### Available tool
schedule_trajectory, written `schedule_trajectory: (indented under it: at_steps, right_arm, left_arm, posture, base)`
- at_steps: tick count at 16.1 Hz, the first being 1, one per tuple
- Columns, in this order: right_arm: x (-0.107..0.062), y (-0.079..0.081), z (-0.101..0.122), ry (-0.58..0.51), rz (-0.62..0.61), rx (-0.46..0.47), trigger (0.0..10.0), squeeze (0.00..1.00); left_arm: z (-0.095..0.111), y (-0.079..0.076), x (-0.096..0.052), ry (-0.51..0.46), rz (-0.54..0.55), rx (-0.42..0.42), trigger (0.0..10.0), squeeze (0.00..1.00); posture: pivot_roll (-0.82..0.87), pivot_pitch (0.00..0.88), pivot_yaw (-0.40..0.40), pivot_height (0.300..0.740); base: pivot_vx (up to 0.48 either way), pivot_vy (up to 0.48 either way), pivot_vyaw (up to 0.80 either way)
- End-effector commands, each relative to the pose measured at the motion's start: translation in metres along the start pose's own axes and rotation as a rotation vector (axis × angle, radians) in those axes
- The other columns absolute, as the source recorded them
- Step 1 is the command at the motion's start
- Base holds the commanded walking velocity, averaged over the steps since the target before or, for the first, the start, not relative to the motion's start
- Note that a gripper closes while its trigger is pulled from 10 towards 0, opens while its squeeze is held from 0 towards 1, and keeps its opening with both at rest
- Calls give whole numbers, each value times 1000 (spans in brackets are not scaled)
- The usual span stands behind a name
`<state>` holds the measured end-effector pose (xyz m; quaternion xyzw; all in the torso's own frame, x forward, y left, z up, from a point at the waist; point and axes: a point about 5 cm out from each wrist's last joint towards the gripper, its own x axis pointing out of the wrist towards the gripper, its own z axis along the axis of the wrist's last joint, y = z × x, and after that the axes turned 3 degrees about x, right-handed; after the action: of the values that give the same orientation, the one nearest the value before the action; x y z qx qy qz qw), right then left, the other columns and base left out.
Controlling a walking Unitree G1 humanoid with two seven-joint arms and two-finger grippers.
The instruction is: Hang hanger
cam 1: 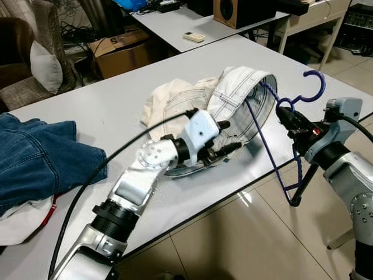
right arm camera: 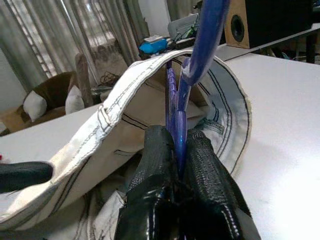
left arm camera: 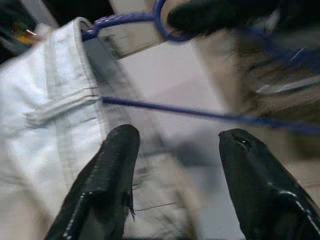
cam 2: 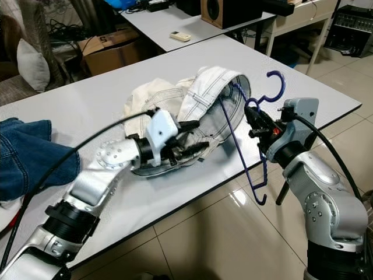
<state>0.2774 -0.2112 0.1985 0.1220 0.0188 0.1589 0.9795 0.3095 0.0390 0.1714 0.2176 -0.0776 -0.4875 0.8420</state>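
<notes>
A blue wire hanger (cam 1: pixel 280 140) stands over the table's front edge, hook up, one end inside the waistband of cream-white trousers (cam 1: pixel 233 105) that lie on the grey table (cam 1: pixel 105 99). My right gripper (cam 1: pixel 284 118) is shut on the hanger's neck just below the hook (right arm camera: pixel 200 45). My left gripper (cam 1: pixel 230 137) is open at the trousers' waistband, its fingers (left arm camera: pixel 112 180) spread just short of the hanger's blue bar (left arm camera: pixel 200 114) without touching it.
Blue jeans (cam 1: pixel 41 157) and white cloth lie at the table's left end. A second table (cam 1: pixel 175 23) with a remote, a speaker and a cardboard box stand behind. Tiled floor (cam 1: pixel 245 233) lies below the front edge.
</notes>
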Motion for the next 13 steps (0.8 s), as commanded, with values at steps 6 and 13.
schedule_trajectory:
  at_steps: [6, 13]
  right_arm:
    - [1, 14, 8, -47, 38, 28, 10000, 0]
    - [5, 25, 10, -73, 47, 57, 10000, 0]
  left_arm:
    - [0, -1, 20, 16, 150, 368, 10000, 0]
    - [-22, 14, 25, 168, 392, 435, 10000, 0]
  posture:
    - [-252, 0, 159, 740]
    - [-253, 0, 164, 740]
  base:
    - [0, 0, 0]
    - [0, 0, 0]
